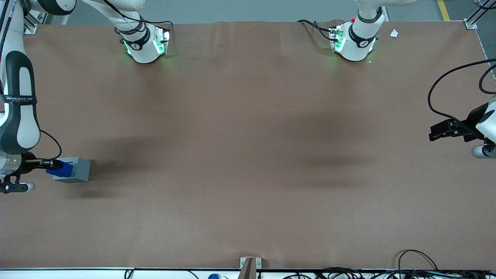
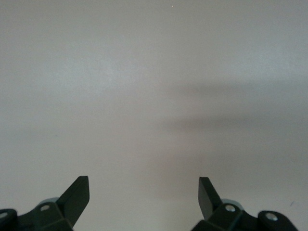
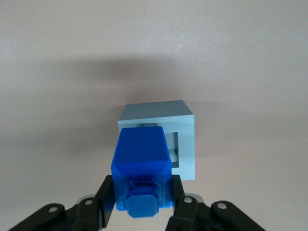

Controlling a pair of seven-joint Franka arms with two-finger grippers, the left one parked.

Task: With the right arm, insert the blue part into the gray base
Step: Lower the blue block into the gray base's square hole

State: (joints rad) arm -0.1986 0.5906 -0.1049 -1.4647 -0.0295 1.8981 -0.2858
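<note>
Pincer (image 3: pixel 142 192) clamped on blue part (image 3: pixel 140 163) above gray base (image 3: pixel 185 144), near worktop (image 1: pixel 248 155) working-arm edge; offset to one side of socket, line up before lowering.

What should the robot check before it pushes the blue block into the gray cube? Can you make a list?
1. Is the blue part held? The gripper has a finger on each side of it: ok.
2. Is the gripper over the gray base? In the front view the blue part overlaps the base, at the working arm's end of the table: ok.
3. Is the socket free? Part of the opening shows beside the blue part: ok.
4. Is the blue part lined up with the socket? It looks offset to one side: not ok.
5. Is the stud pointing into the socket? It points toward the wrist camera: not ok.
6. Is the blue part touching the base yet? Cannot tell.
</note>
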